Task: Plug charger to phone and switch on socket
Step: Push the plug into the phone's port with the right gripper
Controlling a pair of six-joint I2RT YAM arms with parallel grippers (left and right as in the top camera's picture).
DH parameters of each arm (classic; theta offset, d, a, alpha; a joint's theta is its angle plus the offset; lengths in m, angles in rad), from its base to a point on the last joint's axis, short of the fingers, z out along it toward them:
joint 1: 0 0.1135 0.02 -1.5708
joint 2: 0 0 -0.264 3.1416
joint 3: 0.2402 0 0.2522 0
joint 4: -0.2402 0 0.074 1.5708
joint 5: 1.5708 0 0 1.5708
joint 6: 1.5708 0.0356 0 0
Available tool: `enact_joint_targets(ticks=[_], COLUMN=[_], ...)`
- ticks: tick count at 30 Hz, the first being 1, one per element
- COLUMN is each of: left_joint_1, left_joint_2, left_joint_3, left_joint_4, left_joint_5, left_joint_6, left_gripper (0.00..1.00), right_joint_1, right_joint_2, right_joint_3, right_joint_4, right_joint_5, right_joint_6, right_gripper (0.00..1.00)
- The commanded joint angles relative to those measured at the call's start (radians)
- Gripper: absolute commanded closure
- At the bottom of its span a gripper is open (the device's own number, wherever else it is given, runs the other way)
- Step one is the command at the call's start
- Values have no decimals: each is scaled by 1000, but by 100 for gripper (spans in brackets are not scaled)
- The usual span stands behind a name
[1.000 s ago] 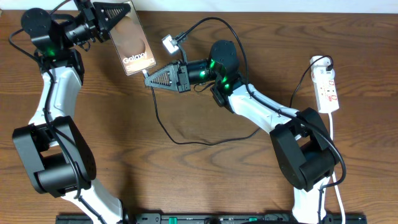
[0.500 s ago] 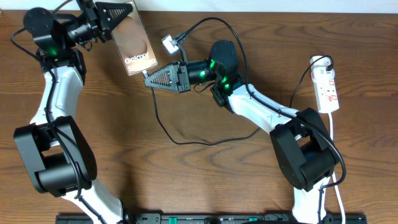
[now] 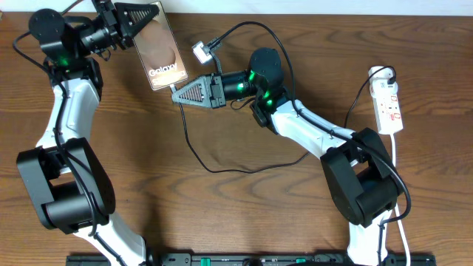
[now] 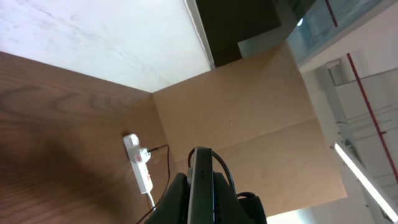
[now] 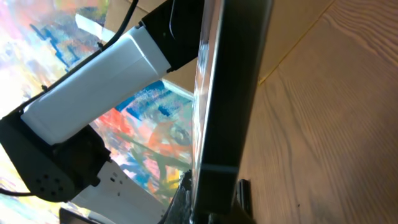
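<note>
There was one phone (image 3: 159,48). It was lifted off the desk (image 3: 244,214) near the far edge, toward the far-left corner, with its brown screen tilted up and the white "Galaxy" lettering readable. The left claw (image 3: 148,13) was clamped on its upper end. In the left wrist view the phone (image 4: 200,180) showed edge-on between the fingers.

There was one charger (image 3: 214,168), a thin black cable. The right claw (image 3: 177,94) had its fingers pinched together on the plug end, right at the phone's lower edge. The tip was too small to show whether it sat in the port. In the right wrist view the phone's dark edge (image 5: 227,87) filled the middle of the frame, very close. From the claw the cable dropped toward the near edge and curved back across the middle of the desk. The loop that rose toward the far edge past a small white block (image 3: 200,51) was the right arm's own cable.

There was one socket (image 3: 389,103), a white strip with red marks, lying along the right edge near the far-right corner, well apart from the phone. One black plug (image 3: 386,74) sat in its far end. Its white cord (image 3: 397,148) ran toward the near edge. The same strip (image 4: 140,168) appeared small in the left wrist view.
</note>
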Motion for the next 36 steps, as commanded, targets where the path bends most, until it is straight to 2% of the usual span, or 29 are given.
enact_joint_targets(ticks=[1,14,25,26,28,29,30,31,32,36], left_joint_1=[-15,-18,-17,-17,-17,-17,-16,-16,-15,-14], left_joint_2=[-24,-24,-24,-24,-24,-24,-24,-24,-24,-24], left_joint_3=[6,6,5,5,5,5,5,5,5,5], left_joint_4=[12,11,11,11,11,11,11,11,11,11], left_joint_5=[85,155,155,154,154,149,143,139,137,135], left_joint_6=[32,32,33,40,66,71,71,71,71,79], left_gripper=[93,93,93,92,93,93,93,92,92,93], right_joint_1=[-6,-6,-6,-6,-6,-6,-6,-6,-6,-6], right_joint_2=[1,1,1,1,1,1,1,1,1,1], right_joint_3=[12,12,12,12,12,12,12,12,12,12], right_joint_4=[10,-14,-14,-14,-14,-14,-14,-14,-13,-13], right_joint_5=[109,257,266,266,262,257,250,245,235,188], right_joint_6=[35,34,34,34,34,34,34,34,34,34], right_gripper=[99,99,99,94,78,48,29,19,1,1])
